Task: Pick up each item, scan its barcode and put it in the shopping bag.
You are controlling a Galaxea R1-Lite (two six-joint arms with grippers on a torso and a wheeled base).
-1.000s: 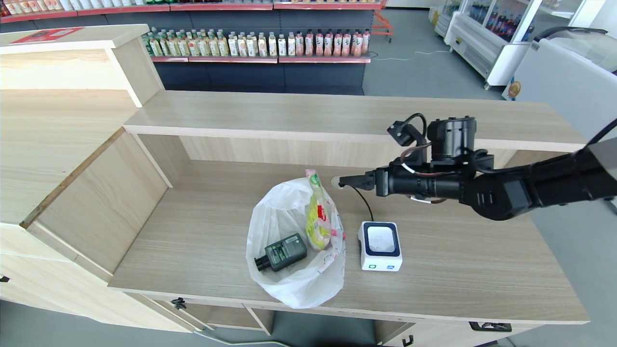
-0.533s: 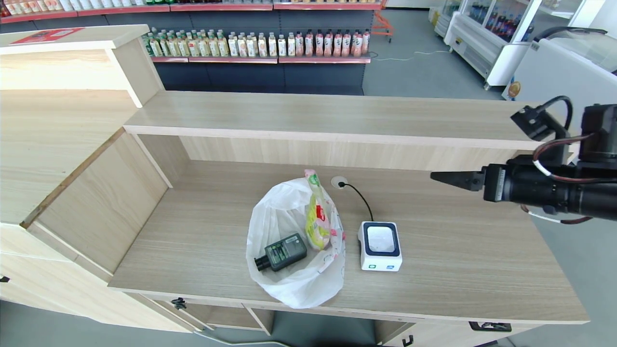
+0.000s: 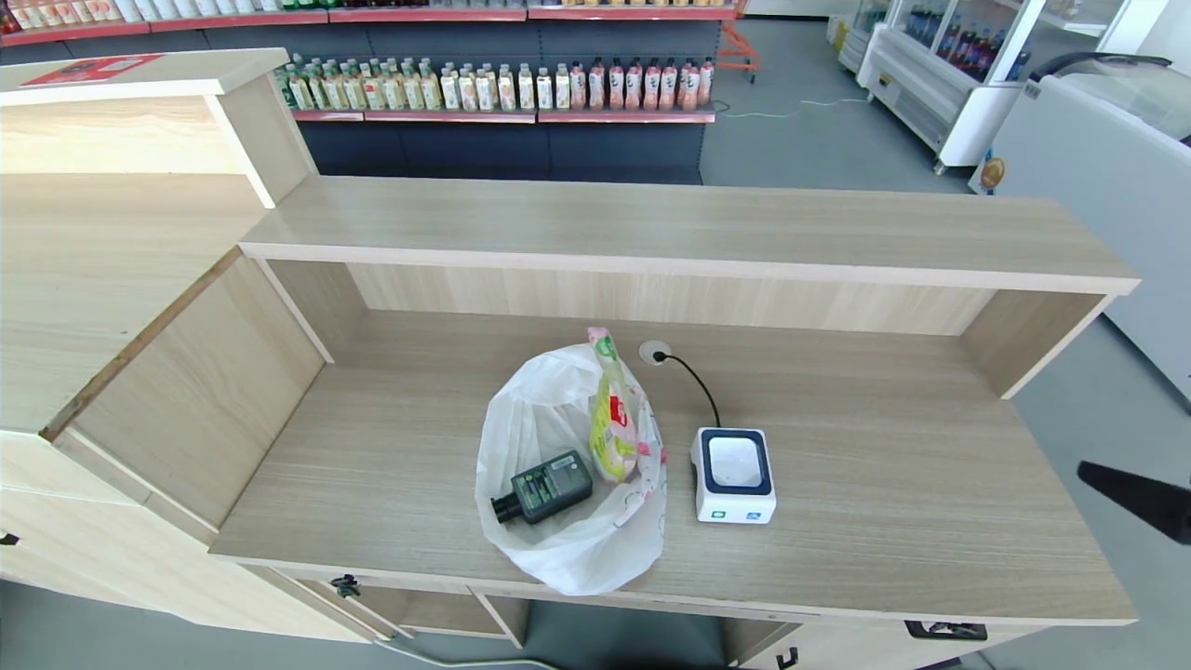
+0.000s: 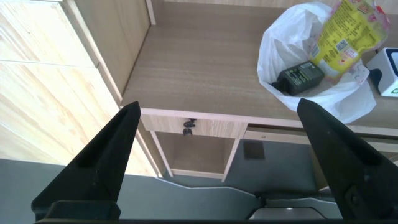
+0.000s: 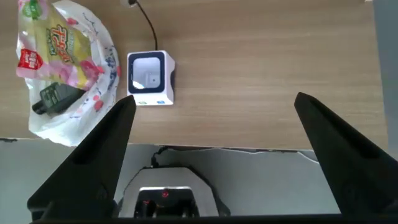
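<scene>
Status: black boxed item [image 3: 544,487] and yellow snack packet [image 3: 614,423] inside shopping bag [image 3: 568,549]. Bag stands open at counter [image 3: 884,502] front edge, mid-length.
Judged: task at or near completion.
Left gripper [image 4: 219,104]: off front edge, toward left corner; jaws spread, empty.
Right gripper [image 5: 214,98]: off front-right corner; jaws spread, empty.
Scanner [image 3: 733,475]: just beside bag, right side. Cable [image 3: 696,380] runs toward back edge.
Judged: no obstruction.

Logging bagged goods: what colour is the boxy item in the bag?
The boxy item is dark greenish grey; clearest in the head view.
</scene>
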